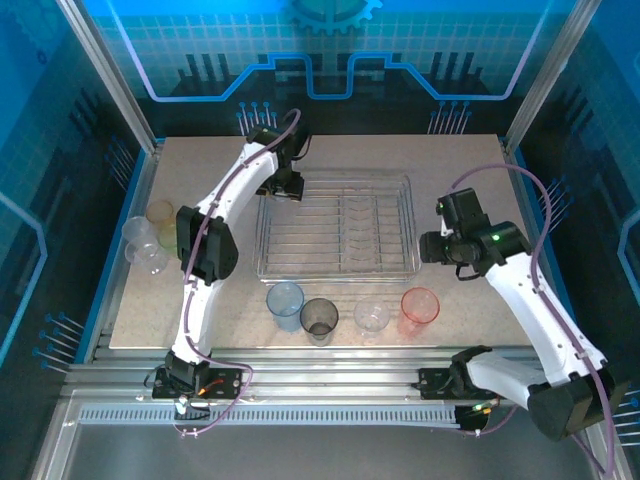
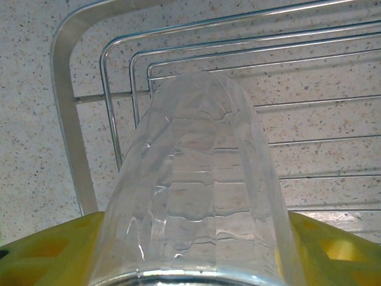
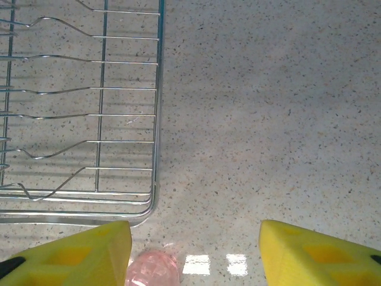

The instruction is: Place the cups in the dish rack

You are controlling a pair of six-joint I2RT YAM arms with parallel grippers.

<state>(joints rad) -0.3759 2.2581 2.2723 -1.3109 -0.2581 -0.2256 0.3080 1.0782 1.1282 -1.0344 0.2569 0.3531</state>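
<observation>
Loading step in hand: left pincer (image 1: 287, 188) grasps a clear cup (image 2: 196, 179) over the far-left corner of the dish rack (image 1: 340, 235), cup not yet set down. Right pincer (image 3: 195, 247) released and empty, hovering just right of the rack's near-right corner, pink cup (image 3: 152, 268) on the desk (image 3: 268, 119) close by, near side. Next move, by my reading: lower clear cup between the wires, then release.

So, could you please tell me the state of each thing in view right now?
left gripper: shut on the clear cup, over the dish rack's far-left corner.
right gripper: open, empty.
dish rack: no cups loaded yet.
blue cup, grey cup, second clear cup, pink cup: upright, in front of the rack.
amber cup, two clear cups: upright, left of the rack.
</observation>
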